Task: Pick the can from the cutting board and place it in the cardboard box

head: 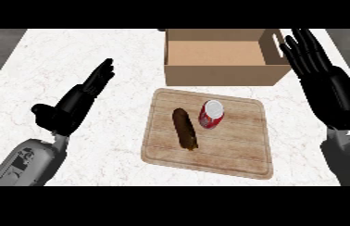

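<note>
cardboard box (pixel 226 74): nothing visible inside | cutting board (pixel 232 162): red can (pixel 212 114), brown roll (pixel 184 128) | left hand (pixel 78 102), right hand (pixel 314 67): fingers straight

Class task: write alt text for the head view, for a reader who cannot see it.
A red can stands beside a brown oblong item on a wooden cutting board, below an open cardboard box. Left hand and right hand are open, apart from everything.
</note>
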You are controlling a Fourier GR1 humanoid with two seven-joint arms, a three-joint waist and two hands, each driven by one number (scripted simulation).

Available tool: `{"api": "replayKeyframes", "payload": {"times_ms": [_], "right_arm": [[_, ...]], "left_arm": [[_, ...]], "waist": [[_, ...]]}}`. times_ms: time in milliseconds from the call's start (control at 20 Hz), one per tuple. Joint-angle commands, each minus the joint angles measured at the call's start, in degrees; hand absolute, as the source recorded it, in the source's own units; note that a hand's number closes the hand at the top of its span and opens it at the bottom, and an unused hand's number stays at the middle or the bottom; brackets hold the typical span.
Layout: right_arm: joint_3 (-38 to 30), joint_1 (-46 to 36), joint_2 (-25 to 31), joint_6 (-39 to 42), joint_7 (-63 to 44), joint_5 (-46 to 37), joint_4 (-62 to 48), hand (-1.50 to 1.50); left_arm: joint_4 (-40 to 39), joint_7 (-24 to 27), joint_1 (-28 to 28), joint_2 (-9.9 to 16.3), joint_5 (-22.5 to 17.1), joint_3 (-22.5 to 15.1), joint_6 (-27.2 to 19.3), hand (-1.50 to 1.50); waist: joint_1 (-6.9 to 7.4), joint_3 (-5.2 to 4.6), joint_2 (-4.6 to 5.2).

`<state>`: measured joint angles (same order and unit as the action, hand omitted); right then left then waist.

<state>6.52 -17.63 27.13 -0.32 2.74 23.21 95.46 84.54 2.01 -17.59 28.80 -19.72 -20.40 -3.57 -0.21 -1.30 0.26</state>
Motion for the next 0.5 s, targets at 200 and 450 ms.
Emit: {"api": "replayKeyframes", "payload": {"times_ms": [200,450], "right_arm": [[-8.34,-3.65,8.47,-14.03,-12.37,-9.14,10.71,-1.50],[-4.27,6.54,16.12,-14.31,-21.30,-20.84,16.25,-1.50]], "left_arm": [[1.18,3.83,1.34,5.18,6.57,2.93,-2.02,0.00],[2.75,3.65,3.70,3.30,8.28,1.65,-3.36,0.00]], "waist": [[-1.02,1.09,-1.34],[-1.25,1.25,-0.84]]}}
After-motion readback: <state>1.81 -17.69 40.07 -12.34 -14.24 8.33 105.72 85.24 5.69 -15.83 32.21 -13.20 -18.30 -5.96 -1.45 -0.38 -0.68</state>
